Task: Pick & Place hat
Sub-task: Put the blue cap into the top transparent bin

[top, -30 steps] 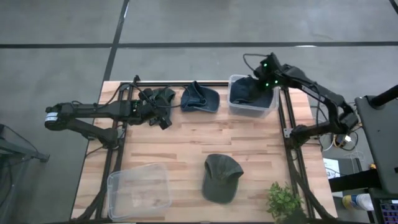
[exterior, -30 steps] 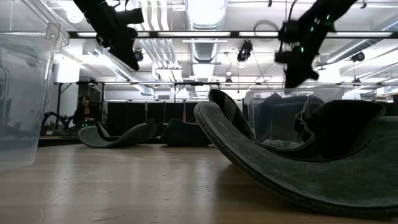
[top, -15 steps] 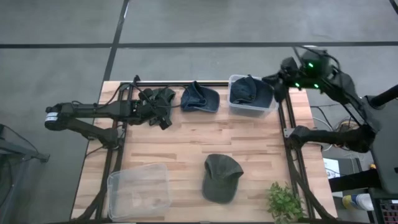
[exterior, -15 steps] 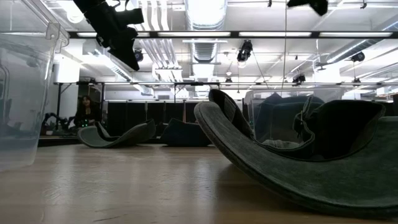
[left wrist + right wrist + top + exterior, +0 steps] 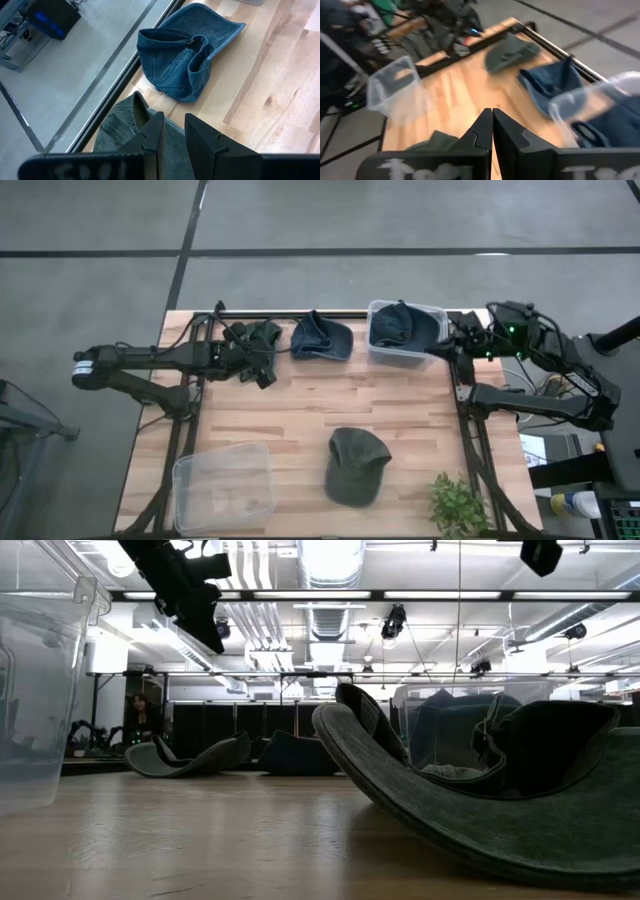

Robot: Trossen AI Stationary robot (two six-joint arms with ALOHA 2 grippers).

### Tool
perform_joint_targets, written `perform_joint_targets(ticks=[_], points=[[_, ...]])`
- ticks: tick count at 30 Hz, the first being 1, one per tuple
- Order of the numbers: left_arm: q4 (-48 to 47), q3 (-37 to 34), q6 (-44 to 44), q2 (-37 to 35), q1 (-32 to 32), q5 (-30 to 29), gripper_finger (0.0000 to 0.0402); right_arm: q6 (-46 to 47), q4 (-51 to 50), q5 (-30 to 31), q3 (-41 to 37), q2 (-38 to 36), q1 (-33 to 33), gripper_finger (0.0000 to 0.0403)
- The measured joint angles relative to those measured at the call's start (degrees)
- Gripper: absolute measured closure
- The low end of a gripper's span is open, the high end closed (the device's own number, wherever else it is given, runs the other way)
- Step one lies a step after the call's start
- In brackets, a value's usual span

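Note:
A dark blue hat lies in the clear bin at the table's far right. A blue denim hat and a dark green hat lie on the table along the far edge. A green cap rests near the front edge. My left gripper hangs above the dark green hat, high over the table, its fingers a narrow gap apart with nothing between them. My right gripper is shut and empty, raised inside the table's right edge, beside the bin.
Another clear bin stands at the near left corner. A small green plant sits at the near right corner. Bare wood lies between the far row of hats and the front cap.
My right gripper has risen from over the far-right bin and drawn back toward the table's right edge, turning as it went. The dark blue hat stays in the bin.

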Motion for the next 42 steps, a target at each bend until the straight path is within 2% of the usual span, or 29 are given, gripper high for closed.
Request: perform_joint_targets(ticks=[7, 12, 17, 20, 23, 25, 29, 31, 36, 42], points=[[1.1, -0.1, 0.2, 0.0, 0.0, 0.0, 0.0333, -0.1, 11.7, -2.1, -8.3, -3.8, 2.5, 0.0394], [12.3, 1.7, 8.5, 2.6, 0.0, 1.5, 0.0333, -0.3, 16.6, -4.7, -10.7, -6.0, 2.5, 0.0394], [16.6, 11.1, 18.3, 11.5, 0.5, 1.8, 0.0333, -0.2, 19.1, -4.8, -11.1, -8.5, 2.5, 0.0394], [15.0, 18.9, 23.3, 18.7, 1.5, 1.9, 0.0333, 0.6, 19.4, -4.9, -11.1, -9.8, 2.5, 0.0394], [9.9, 27.0, 24.0, 25.4, 3.3, 2.6, 0.0333, 1.4, 19.3, -4.9, -11.1, -10.9, 2.5, 0.0394], [5.4, 31.9, 23.1, 29.3, 4.9, 6.1, 0.0333, 1.4, 19.3, -4.9, -11.1, -11.5, 2.5, 0.0394], [-1.5, 38.5, 18.4, 34.6, 9.3, 20.2, 0.0333, 1.4, 19.2, -4.9, -11.1, -12.0, 2.5, 0.0394], [-3.6, 39.8, 15.6, 36.5, 11.8, 25.4, 0.0333, 1.4, 19.1, -4.9, -11.1, -12.0, 2.5, 0.0394], [-4.6, 39.3, 13.2, 38.4, 16.2, 27.5, 0.0333, 1.2, 18.9, -4.9, -11.1, -12.0, 2.5, 0.0394], [-4.6, 36.2, 13.2, 38.6, 17.3, 31.6, 0.0333, 1.2, 17.4, -4.8, -11.1, -12.0, 2.5, 0.0394]])
